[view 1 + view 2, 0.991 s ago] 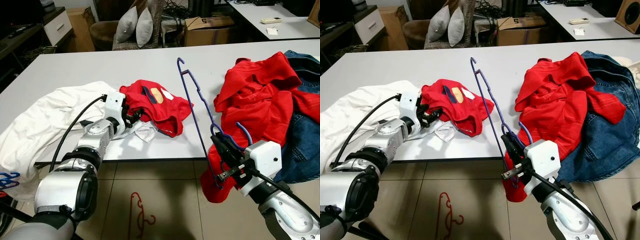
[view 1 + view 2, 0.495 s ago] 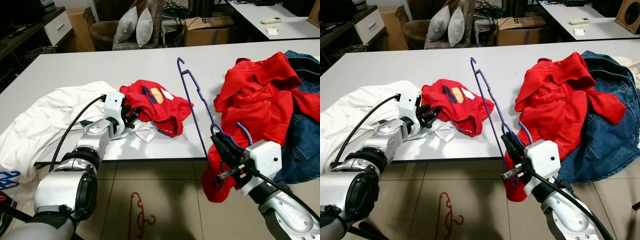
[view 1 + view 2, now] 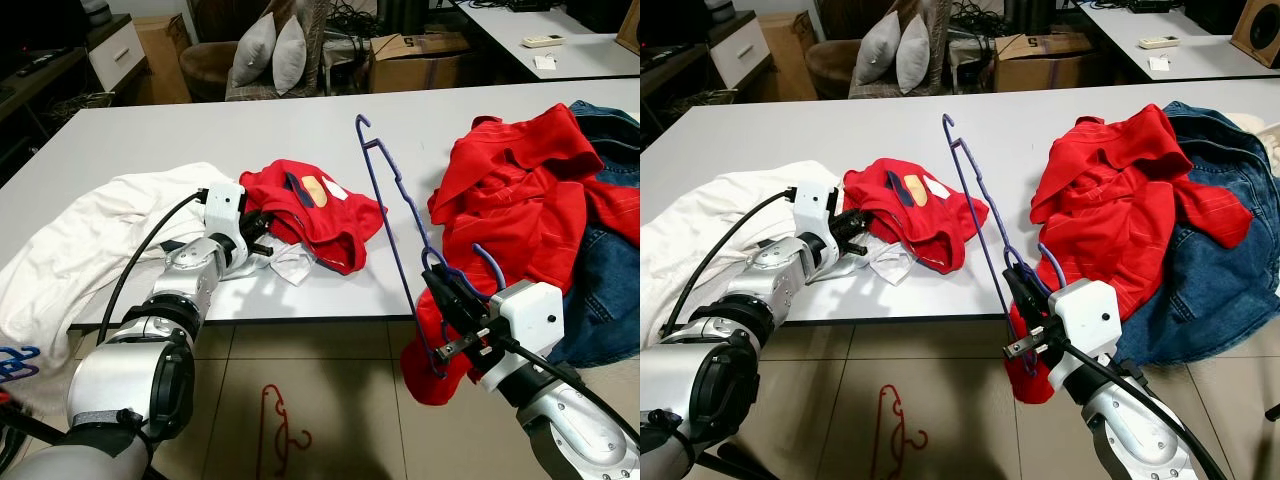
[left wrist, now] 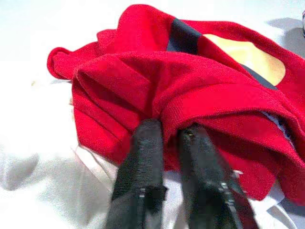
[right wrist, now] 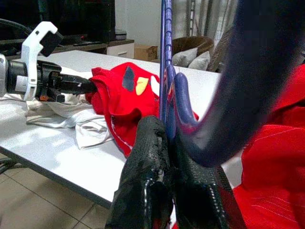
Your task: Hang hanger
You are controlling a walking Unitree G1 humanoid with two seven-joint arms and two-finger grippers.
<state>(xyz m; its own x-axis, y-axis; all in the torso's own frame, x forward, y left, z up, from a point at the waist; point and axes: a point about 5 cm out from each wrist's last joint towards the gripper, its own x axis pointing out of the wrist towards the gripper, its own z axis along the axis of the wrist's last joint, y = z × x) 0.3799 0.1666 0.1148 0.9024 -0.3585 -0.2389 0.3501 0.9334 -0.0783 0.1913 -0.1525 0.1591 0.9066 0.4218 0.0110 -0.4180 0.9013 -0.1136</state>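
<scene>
A purple hanger [image 3: 386,195] stands upright in front of the table's near edge, one end at the top. My right gripper [image 3: 438,282] is shut on its lower part; in the right wrist view the fingers [image 5: 147,143] clamp the purple wire [image 5: 166,57]. A small red garment [image 3: 320,205] with a yellow patch lies crumpled on the white table [image 3: 200,130]. At its left edge my left gripper [image 3: 257,222] is shut on a fold of the red cloth [image 4: 190,86], with both black fingers [image 4: 147,148] pressed close under the hem.
A white shirt [image 3: 100,230] drapes over the table's left corner. A red hoodie [image 3: 510,190] and blue jeans [image 3: 600,290] hang over the right edge. A red hanger [image 3: 278,420] lies on the tiled floor, a blue one [image 3: 15,360] at far left. Boxes and an armchair [image 3: 265,50] stand behind.
My left gripper has barely moved, with the red garment's edge still in it. The right arm and the hanger have stayed put.
</scene>
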